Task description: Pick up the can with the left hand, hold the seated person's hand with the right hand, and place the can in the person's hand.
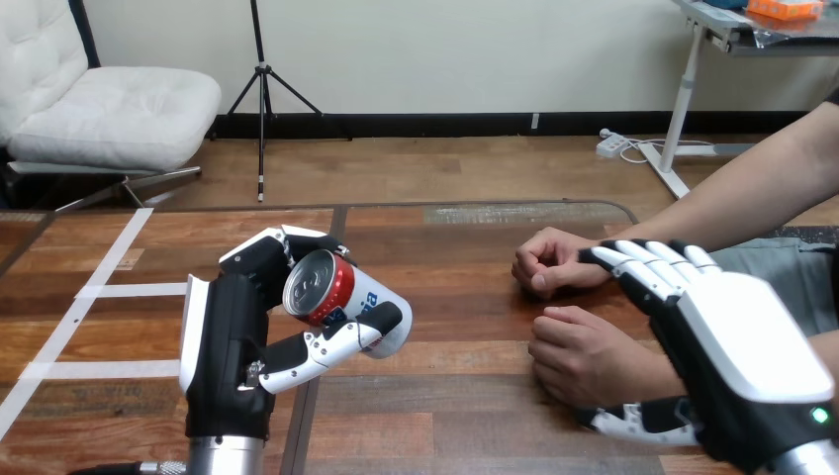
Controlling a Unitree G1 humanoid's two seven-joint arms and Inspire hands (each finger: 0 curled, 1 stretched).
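My left hand [226, 341] is curled around a red, white and blue can [343, 299], which is raised above the wooden table [445, 421] at centre left and tilted with its silver top toward me. The person's two hands rest on the table at the right: a farther fist [547, 262] and a nearer, loosely curled hand [579, 361]. My right hand [742, 366] is at the nearer hand's wrist, with straight fingers [648, 265] reaching over it toward the farther wrist and the thumb [633, 423] below it. I see no fingers curled round the wrist.
White tape strips [109, 290] cross the table's left part. The person's forearm [752, 188] comes in from the right edge. Bare tabletop lies between the can and the person's hands.
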